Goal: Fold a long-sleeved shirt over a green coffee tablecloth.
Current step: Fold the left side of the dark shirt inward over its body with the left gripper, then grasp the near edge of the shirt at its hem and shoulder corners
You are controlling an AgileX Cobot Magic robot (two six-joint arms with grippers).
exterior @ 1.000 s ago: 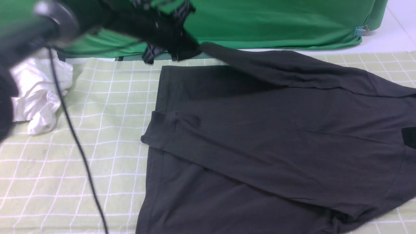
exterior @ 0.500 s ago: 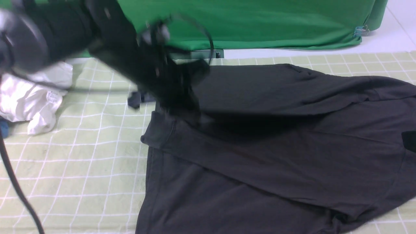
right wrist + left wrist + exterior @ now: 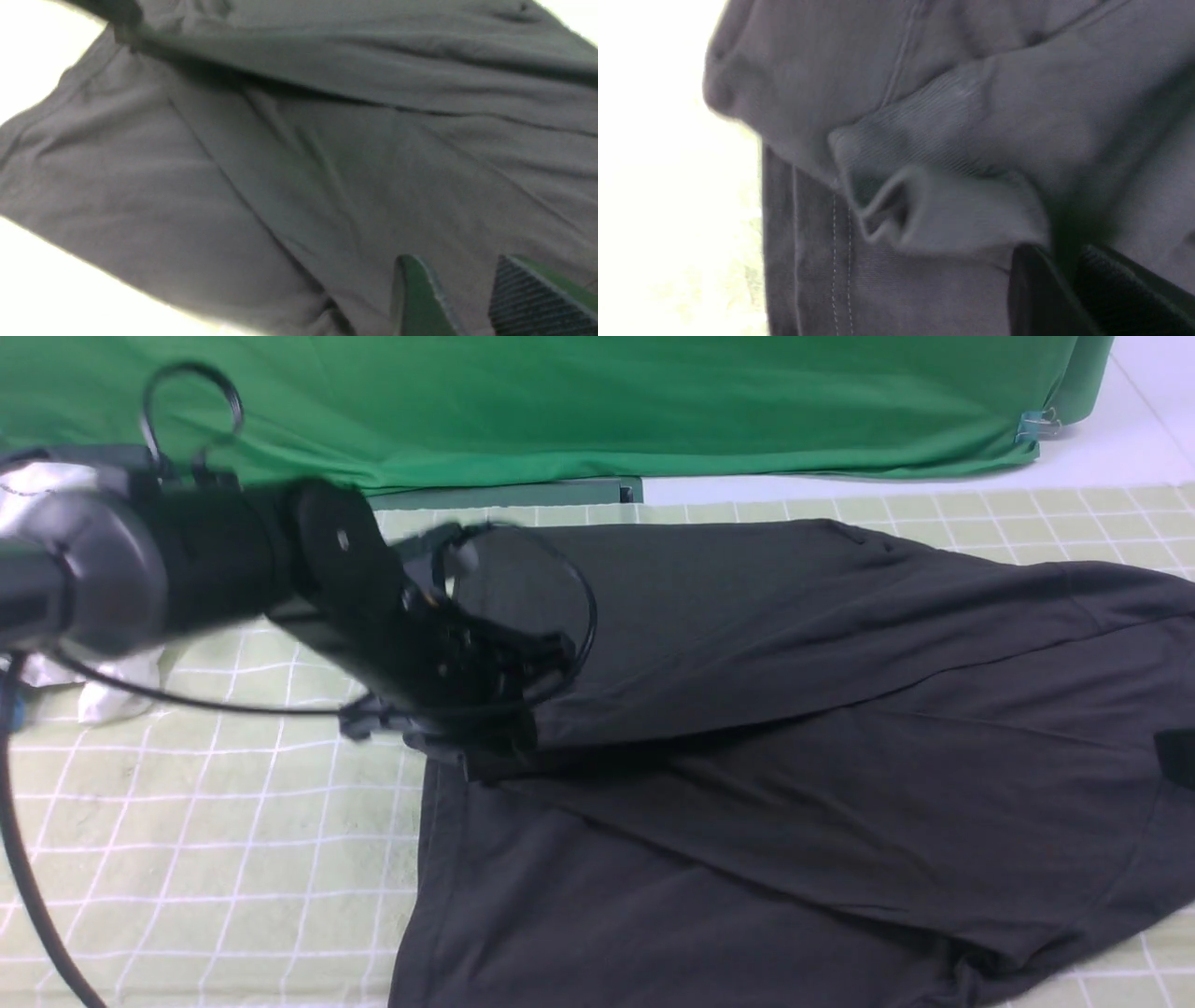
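So from where I'm standing, the long-sleeved shirt (image 3: 794,784) is lying spread out on the green coffee tablecloth (image 3: 233,821). It's taking up the middle and right of the worktop and running off past what I can see on the right. One sleeve (image 3: 747,625) is lying across the body, and its ribbed cuff (image 3: 934,140) is sitting right by the shirt's left side hem.

The step in hand looks to me like setting that sleeve down. Doing it well means getting the cuff flat and inside the side hem, not hanging over onto the grid cloth. Then the fingers need to part fully and lift straight up. Any sideways drag is going to pull this soft knit along and wreck the fold. The cuff is also looking a bit curled, so it might need a nudge flat.

The left arm (image 3: 215,569) is reaching in low from the left and angling down. The left tool (image 3: 1059,259) is sitting right at the cuff end with just a narrow gap between its fingers. I honestly can't tell if any fabric is pinched in there.

The right tool (image 3: 460,268) is hanging over the shirt body with its fingers parted and nothing between them.
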